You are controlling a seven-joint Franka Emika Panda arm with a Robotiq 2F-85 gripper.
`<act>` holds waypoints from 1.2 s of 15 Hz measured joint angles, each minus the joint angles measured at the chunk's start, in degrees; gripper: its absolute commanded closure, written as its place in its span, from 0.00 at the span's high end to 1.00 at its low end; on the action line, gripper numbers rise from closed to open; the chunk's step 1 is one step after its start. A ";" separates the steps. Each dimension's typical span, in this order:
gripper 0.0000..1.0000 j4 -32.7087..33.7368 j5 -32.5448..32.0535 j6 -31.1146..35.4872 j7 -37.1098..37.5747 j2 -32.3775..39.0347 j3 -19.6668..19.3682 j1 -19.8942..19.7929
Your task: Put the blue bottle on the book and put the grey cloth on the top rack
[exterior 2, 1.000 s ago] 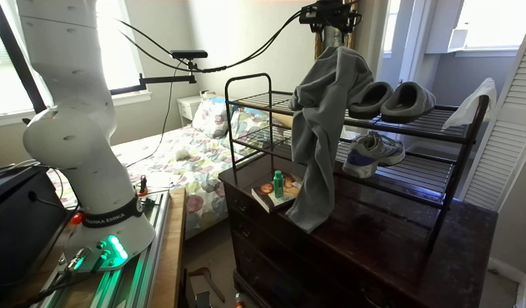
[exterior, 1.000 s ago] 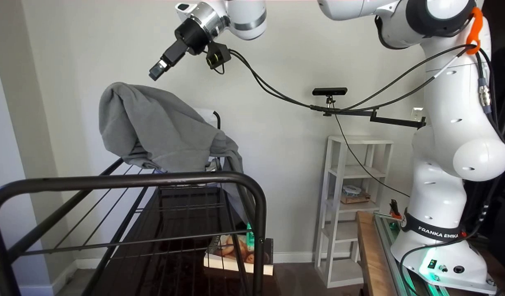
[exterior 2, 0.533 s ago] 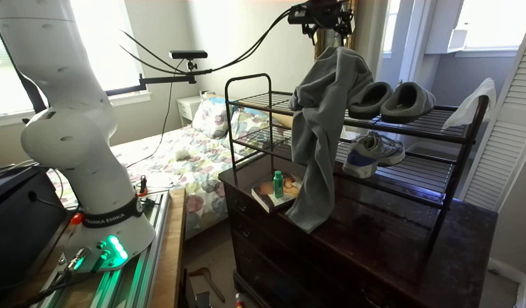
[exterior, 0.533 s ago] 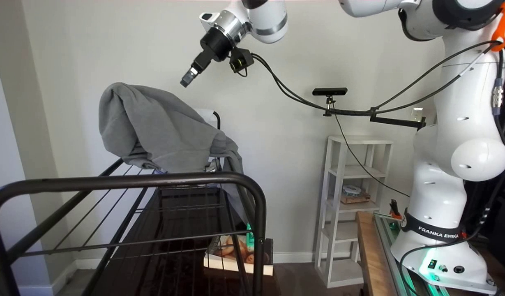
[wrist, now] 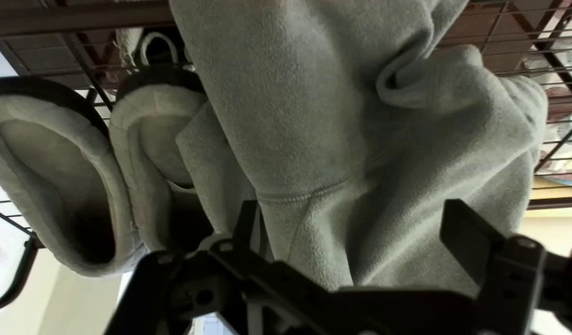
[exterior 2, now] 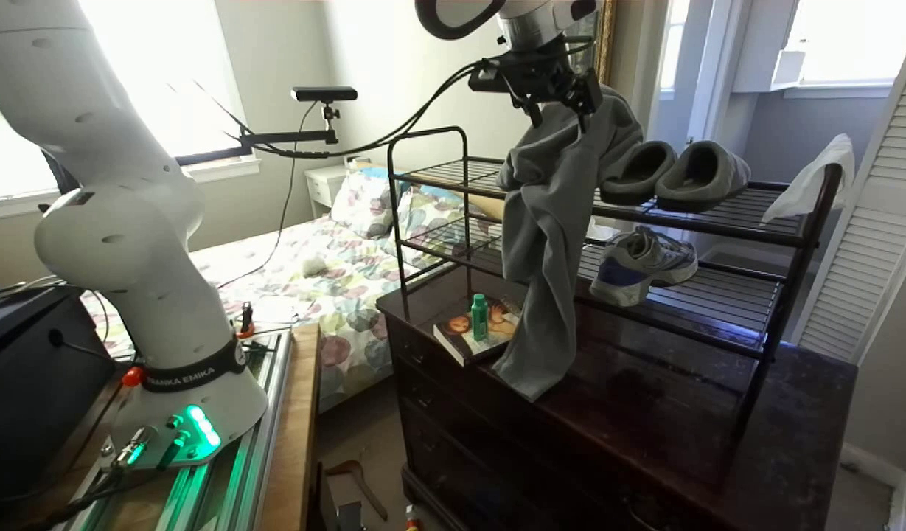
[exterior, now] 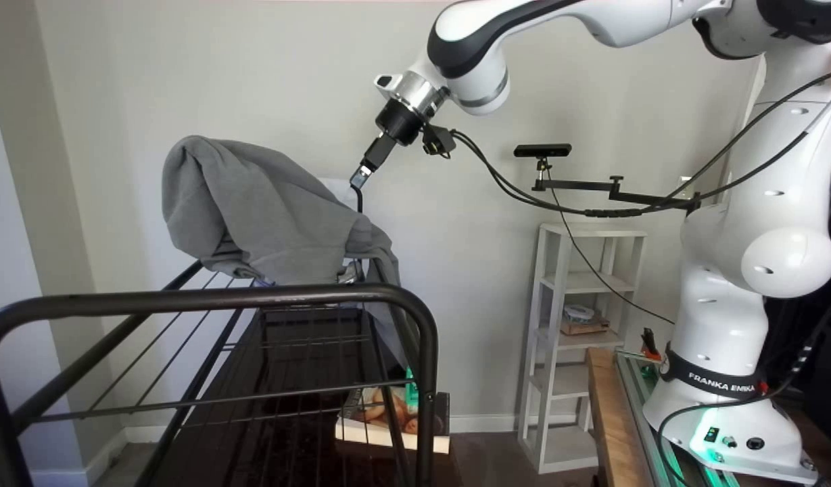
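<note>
Tool (wrist: 351, 214) wide, grey cloth (wrist: 351, 139) just ahead of it, draped over top rack (exterior 2: 773, 214). Green bottle (exterior 2: 479, 318) upright on book (exterior 2: 460, 343), both well below tool.

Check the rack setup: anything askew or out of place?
Yes, the grey cloth: bunched on the top rack, with one long end dangling past the lower shelf toward the dresser. Odd because it partly hangs off instead of lying flat.
</note>
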 measured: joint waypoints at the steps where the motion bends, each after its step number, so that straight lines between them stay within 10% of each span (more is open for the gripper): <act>1: 1.00 -1.77 0.00 2.53 0.22 -0.28 -0.03 0.13; 13: 1.00 -7.12 -1.72 13.25 3.54 4.37 0.16 2.51; 14: 0.75 -7.09 -2.60 14.22 4.04 5.13 0.35 2.51; 18: 0.50 -6.52 -5.03 16.01 5.42 7.68 0.96 2.52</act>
